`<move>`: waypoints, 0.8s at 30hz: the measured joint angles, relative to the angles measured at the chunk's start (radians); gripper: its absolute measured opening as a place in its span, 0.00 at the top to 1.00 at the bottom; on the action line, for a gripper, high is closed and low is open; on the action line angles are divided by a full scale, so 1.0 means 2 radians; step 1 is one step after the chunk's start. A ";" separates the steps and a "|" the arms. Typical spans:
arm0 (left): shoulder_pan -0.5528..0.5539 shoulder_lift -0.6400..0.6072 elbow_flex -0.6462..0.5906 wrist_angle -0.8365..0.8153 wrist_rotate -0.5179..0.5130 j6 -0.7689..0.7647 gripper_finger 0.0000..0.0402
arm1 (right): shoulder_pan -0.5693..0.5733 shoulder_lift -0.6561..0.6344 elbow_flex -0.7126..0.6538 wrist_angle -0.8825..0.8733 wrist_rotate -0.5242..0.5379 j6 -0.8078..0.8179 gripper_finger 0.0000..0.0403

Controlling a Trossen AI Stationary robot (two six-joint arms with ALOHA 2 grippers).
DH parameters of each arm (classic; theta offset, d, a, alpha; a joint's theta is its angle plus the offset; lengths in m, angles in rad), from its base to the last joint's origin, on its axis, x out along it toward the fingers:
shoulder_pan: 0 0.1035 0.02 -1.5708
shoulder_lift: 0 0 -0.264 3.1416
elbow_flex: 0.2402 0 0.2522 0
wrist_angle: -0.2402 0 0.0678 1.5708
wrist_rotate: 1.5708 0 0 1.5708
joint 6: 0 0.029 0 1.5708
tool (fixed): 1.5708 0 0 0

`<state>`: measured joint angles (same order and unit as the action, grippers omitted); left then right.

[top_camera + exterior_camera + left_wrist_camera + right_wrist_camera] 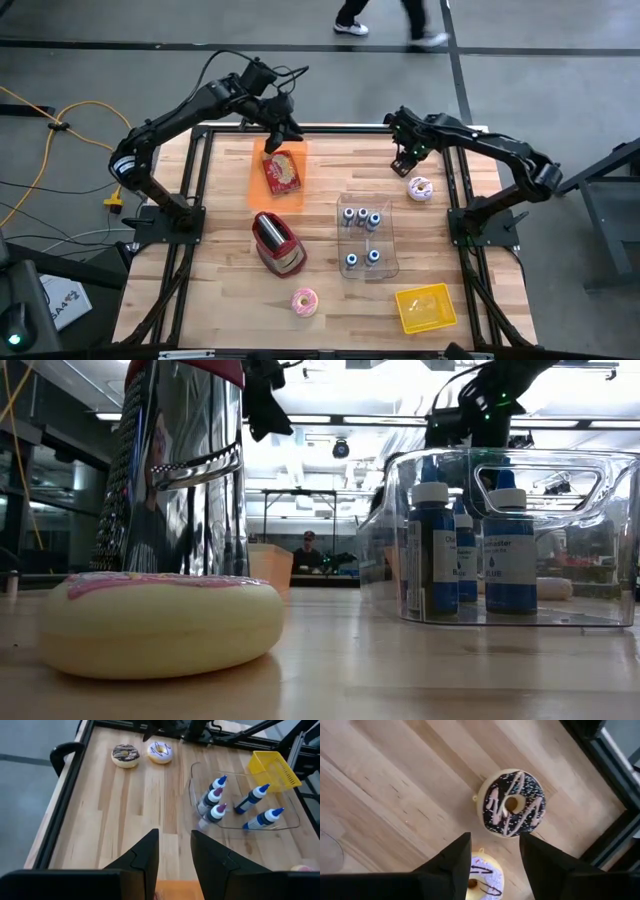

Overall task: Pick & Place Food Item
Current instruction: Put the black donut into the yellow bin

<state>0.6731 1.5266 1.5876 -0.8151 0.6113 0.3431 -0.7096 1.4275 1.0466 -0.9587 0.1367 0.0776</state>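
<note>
Right gripper (492, 852) above two donuts at right edge of tabletop (230, 310), upper right of high view. Fingers (452, 857) parted, holding nothing. White-iced donut (482, 877) directly below the gap, chocolate donut (511, 802) just beyond the fingertips; the two donuts close together, possibly touching. High view resolves only one pale donut there (420, 188).

Left gripper (280, 135) at upper centre of high view, over orange mat (262, 185) with red snack bag (283, 172). Fingers (145, 855) apart with a narrow gap, nothing between them.

Also present: pink-iced donut (304, 302) bottom centre, red and chrome box grater mid-frame, clear tray (388, 240) of blue bottles (361, 218), yellow basket (425, 307) lower right.

Handling guess for donuts: look like foam toys, so light, soft, compressible, not fragile. Glossy icing probably slick; matte rim the better contact. Best hold: across outer diameter, one finger each side, or one finger through the hole with the other on the rim. Light squeeze enough; too much likely deforms and pops it out. Neighbouring donut so close leaves little finger clearance on that side, risk of nudging it.
</note>
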 joint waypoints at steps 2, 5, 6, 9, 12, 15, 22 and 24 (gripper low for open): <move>0.000 -0.010 -0.002 0.001 0.000 0.000 0.73 | -0.006 0.003 0.000 0.001 -0.003 -0.001 0.62; 0.000 -0.034 -0.003 0.002 0.000 0.000 0.73 | -0.012 0.010 0.000 0.003 -0.003 -0.001 0.62; 0.000 -0.042 -0.003 0.003 0.000 0.000 0.73 | -0.014 0.015 0.000 0.003 -0.003 -0.001 0.62; 0.000 -0.064 -0.007 0.003 -0.001 0.000 0.73 | -0.019 0.023 0.000 0.003 -0.006 -0.001 0.62; 0.000 -0.087 -0.025 0.006 -0.006 -0.004 0.73 | -0.019 0.033 0.000 0.003 -0.005 -0.001 0.62; 0.000 -0.116 -0.061 0.006 -0.016 -0.014 0.73 | -0.019 0.035 0.000 0.003 -0.006 -0.001 0.62; 0.000 -0.230 -0.215 0.148 -0.023 -0.068 0.73 | -0.020 0.035 0.000 0.005 -0.007 -0.005 0.62; 0.000 -0.255 -0.255 0.192 -0.036 -0.087 0.73 | -0.020 0.035 0.000 0.006 -0.009 -0.006 0.62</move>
<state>0.6730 1.0161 1.0786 -0.4313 0.5392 0.1684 -0.7490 1.4982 1.0470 -0.9476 0.1181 0.0658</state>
